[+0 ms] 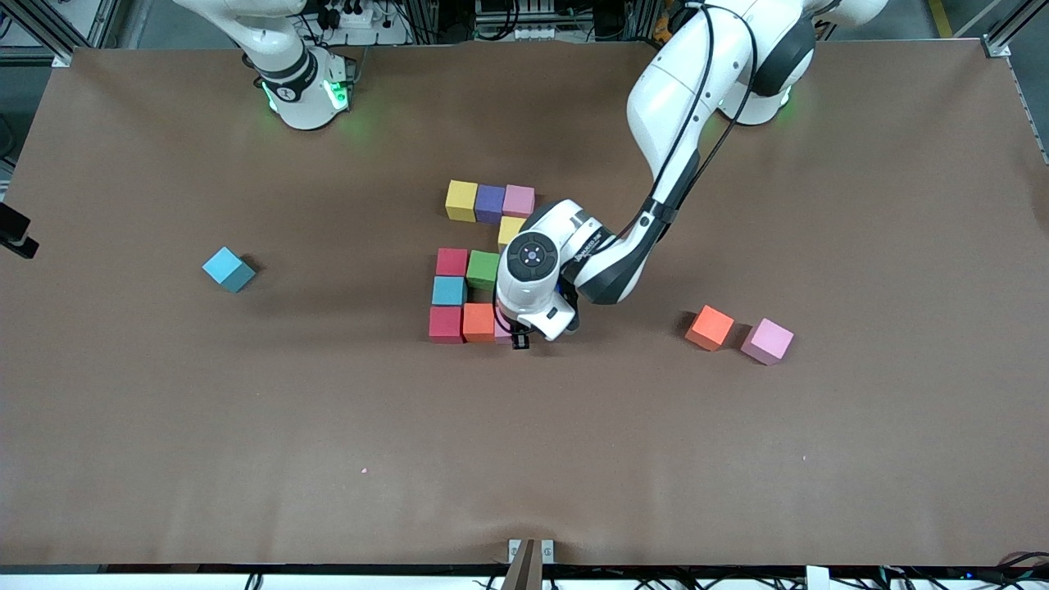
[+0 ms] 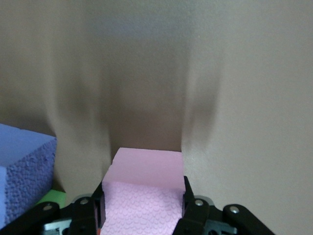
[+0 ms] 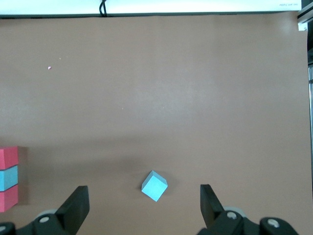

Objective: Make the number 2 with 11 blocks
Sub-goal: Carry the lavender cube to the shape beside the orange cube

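Front view. The number 2 (image 1: 482,262) is laid out mid-table in coloured blocks: a top row of yellow (image 1: 461,200), purple (image 1: 490,203) and pink (image 1: 519,200); a yellow cube (image 1: 510,230) beneath the pink one; a middle row where red (image 1: 451,262) and green (image 1: 483,269) are seen and the third place is hidden by the arm; a light blue cube (image 1: 449,290) under the red; a bottom row of red (image 1: 445,324) and orange (image 1: 479,321). The left gripper (image 1: 519,334) is lowered at the open end of that bottom row, just beside the orange cube, where a sliver of pink is glimpsed. Three loose cubes are noted well apart from the digit: light blue (image 1: 229,269) toward the right arm's end, orange (image 1: 710,327) and pink (image 1: 767,341) toward the left arm's end.

Left wrist view. A pink block (image 2: 144,196) is seen pinched between the two fingers (image 2: 194,208), low against the table. A purple face is seen alongside.

Right wrist view. The right gripper (image 3: 144,205) is held high, jaws spread wide and empty, over the loose light blue cube; this arm waits.

Judgement: the last cube of the bottom row is being seated. A flush fit against the orange cube is called for next, then a clean release and a straight lift so the row is not nudged.
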You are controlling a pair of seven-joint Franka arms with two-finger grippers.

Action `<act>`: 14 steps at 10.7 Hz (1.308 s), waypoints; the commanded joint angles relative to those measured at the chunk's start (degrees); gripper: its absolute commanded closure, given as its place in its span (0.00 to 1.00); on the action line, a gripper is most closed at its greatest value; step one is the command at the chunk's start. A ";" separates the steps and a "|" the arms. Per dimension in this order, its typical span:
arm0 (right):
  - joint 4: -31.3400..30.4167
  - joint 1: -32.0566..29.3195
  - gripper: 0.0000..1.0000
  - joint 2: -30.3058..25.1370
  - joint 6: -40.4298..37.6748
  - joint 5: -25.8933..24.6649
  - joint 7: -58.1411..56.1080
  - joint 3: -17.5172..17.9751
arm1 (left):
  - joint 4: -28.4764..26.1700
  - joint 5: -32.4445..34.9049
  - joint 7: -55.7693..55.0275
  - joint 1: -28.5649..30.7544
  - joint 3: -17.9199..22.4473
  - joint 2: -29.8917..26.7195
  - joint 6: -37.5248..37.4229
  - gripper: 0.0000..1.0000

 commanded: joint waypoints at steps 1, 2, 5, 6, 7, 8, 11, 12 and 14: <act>0.20 0.03 0.00 0.03 -5.27 -0.09 0.82 0.28 | 0.35 -1.16 -0.52 -0.41 0.71 0.12 2.31 0.42; 0.20 0.03 0.00 0.12 -6.17 -0.09 0.73 0.28 | 0.35 -1.16 -0.52 -0.41 0.71 0.12 2.31 0.42; 0.20 -0.14 0.00 0.30 -7.32 -0.09 0.99 0.28 | 0.17 -0.81 -0.35 -0.50 0.71 0.21 2.31 0.42; 0.20 -0.05 0.00 0.30 -7.24 -0.17 0.73 0.28 | 0.17 -0.81 -0.26 -0.50 0.71 0.39 2.31 0.42; 0.20 -0.14 0.00 0.30 -7.32 -0.09 0.90 0.28 | 0.17 -0.81 -0.26 -0.85 0.71 0.56 2.31 0.42; 0.20 -0.05 0.00 0.39 -7.41 0.00 0.91 0.37 | 0.17 -0.72 -0.17 -0.94 0.80 0.65 2.31 0.42; 0.11 -0.05 0.00 0.39 -7.94 0.00 0.91 0.37 | 0.09 -0.63 0.09 -1.20 0.89 1.00 2.31 0.25; 0.11 0.03 0.00 0.39 -8.55 0.09 0.91 0.37 | 0.09 -0.54 0.09 -1.29 0.89 1.00 2.31 0.00; 0.11 -0.57 0.00 0.47 -8.55 2.27 0.82 0.29 | 0.09 -0.37 0.09 -1.29 0.89 0.22 2.14 0.00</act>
